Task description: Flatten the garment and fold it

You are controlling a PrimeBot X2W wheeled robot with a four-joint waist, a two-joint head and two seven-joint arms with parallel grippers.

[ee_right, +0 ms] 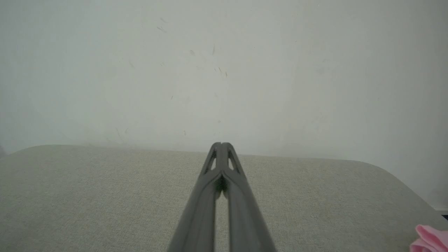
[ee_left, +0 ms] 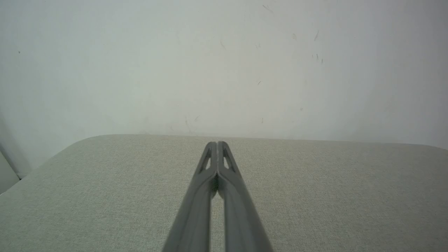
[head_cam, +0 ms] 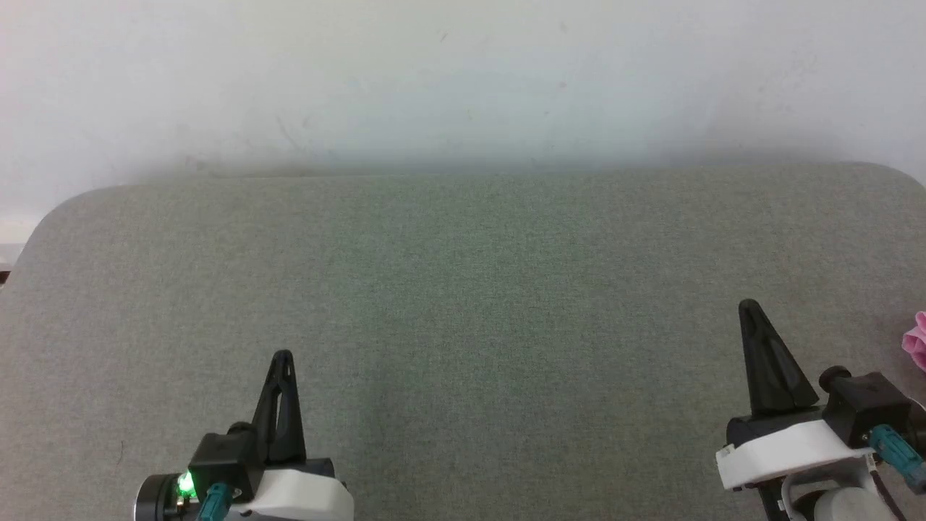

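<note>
The garment (head_cam: 917, 341) is lying near the right edge of the bench (head_cam: 463, 289). The head view's right border is cutting it off, leaving a small pink crumple (waistband, legs and label cannot be told apart). The right wrist view's lower right corner is cropping it likewise. The bodies of the left gripper (head_cam: 282, 356) and right gripper (head_cam: 749, 305) are running off the bottom border. The bench's near edge is falling outside the views. Faint marks on the wall (head_cam: 463, 72) are reading too small to identify.

left gripper (ee_left: 217, 144): fingertips pressed together, empty | over grey fabric table (ee_left: 105, 196) | pale wall (ee_left: 175, 63) behind
</note>
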